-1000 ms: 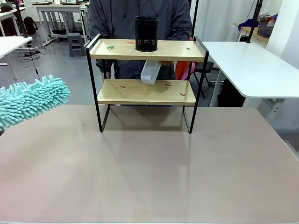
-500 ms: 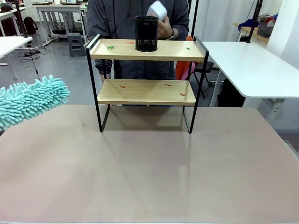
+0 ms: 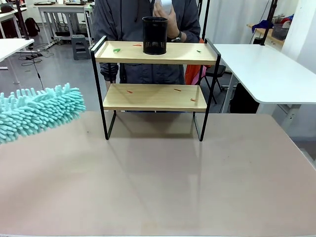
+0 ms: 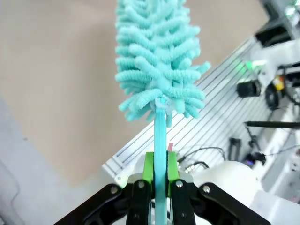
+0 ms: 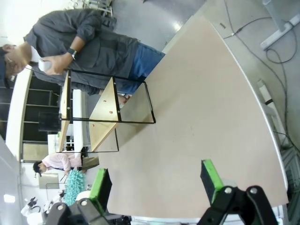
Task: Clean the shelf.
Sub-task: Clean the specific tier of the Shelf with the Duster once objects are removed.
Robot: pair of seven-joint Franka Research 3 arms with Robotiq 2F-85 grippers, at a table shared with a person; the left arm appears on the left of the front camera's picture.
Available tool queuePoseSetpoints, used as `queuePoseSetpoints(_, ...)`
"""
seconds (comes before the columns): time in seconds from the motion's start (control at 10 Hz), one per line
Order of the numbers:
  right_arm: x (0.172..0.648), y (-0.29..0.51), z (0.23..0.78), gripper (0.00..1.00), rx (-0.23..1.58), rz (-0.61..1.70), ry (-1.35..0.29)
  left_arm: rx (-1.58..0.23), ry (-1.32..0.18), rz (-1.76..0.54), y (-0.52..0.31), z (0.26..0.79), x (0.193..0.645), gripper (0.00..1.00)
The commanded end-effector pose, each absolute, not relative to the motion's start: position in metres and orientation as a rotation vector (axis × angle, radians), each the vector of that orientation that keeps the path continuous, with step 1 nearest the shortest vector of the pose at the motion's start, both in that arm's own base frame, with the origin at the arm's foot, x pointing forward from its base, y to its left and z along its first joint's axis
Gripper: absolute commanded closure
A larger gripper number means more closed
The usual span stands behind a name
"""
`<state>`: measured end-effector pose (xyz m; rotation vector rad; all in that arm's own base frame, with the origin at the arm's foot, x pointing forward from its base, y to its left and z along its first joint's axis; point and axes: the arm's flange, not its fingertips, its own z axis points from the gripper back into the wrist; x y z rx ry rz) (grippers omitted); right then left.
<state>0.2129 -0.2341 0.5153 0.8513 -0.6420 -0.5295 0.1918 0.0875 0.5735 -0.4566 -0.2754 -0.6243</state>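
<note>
Left of the shelf (image 3: pixel 148 98), the left hand (image 4: pixel 160 169) grips a teal duster (image 3: pixel 39 111) above the table (image 3: pixel 158 187); the right hand (image 5: pixel 155 180) gapes empty.

Front and right wrist views share the shelf (image 3: pixel 182 53).

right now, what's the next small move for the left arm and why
Probably carry the duster rightward to the shelf, onto its lower board. The left pincer is shut on the handle, the head hangs left of the shelf, apart from it, small scraps lie on that board, and the person's hand is up near the black cup.
</note>
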Motion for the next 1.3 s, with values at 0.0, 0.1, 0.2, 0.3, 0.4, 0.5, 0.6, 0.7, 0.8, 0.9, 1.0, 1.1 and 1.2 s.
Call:
queuePoseSetpoints(0.0,0.214,-0.233,0.515,0.00,0.857,-0.507,-0.663,-0.424,-0.328,-0.689,0.038,0.573,0.180,0.88)
queuePoseSetpoints(0.1,0.214,-0.233,0.515,0.00,0.857,-0.507,-0.663,-0.420,-0.331,-0.704,0.005,0.574,0.183,0.88)
queuePoseSetpoints(0.2,0.214,-0.233,0.515,0.00,0.857,-0.507,-0.663,-0.382,-0.338,-0.672,-0.030,0.573,0.189,0.88)
queuePoseSetpoints(0.3,0.214,-0.233,0.515,0.00,0.857,-0.507,-0.663,-0.368,-0.336,-0.613,-0.065,0.569,0.197,0.88)
queuePoseSetpoints(0.4,0.214,-0.233,0.515,0.00,0.857,-0.507,-0.663,-0.385,-0.327,-0.584,-0.086,0.567,0.204,0.88)
queuePoseSetpoints(0.5,0.214,-0.233,0.515,0.00,0.857,-0.507,-0.663,-0.398,-0.364,-0.481,-0.105,0.565,0.217,0.88)
queuePoseSetpoints(0.6,0.214,-0.233,0.515,0.00,0.857,-0.507,-0.663,-0.445,-0.409,-0.375,-0.117,0.561,0.232,0.88)
queuePoseSetpoints(0.7,0.214,-0.233,0.515,0.00,0.857,-0.507,-0.663,-0.405,-0.406,-0.362,-0.122,0.556,0.241,0.88)
queuePoseSetpoints(0.8,0.214,-0.233,0.515,0.00,0.857,-0.507,-0.663,-0.401,-0.356,-0.487,-0.110,0.577,0.218,0.88)
queuePoseSetpoints(0.9,0.214,-0.233,0.515,0.00,0.857,-0.507,-0.663,-0.401,-0.356,-0.487,-0.110,0.577,0.218,0.88)
queuePoseSetpoints(1.0,0.214,-0.233,0.515,0.00,0.857,-0.507,-0.663,-0.401,-0.356,-0.487,-0.110,0.577,0.218,0.88)
queuePoseSetpoints(1.1,0.214,-0.233,0.515,0.00,0.857,-0.507,-0.663,-0.401,-0.356,-0.487,-0.110,0.577,0.218,0.88)
queuePoseSetpoints(1.2,0.214,-0.233,0.515,0.00,0.857,-0.507,-0.663,-0.397,-0.355,-0.468,-0.116,0.575,0.228,0.88)
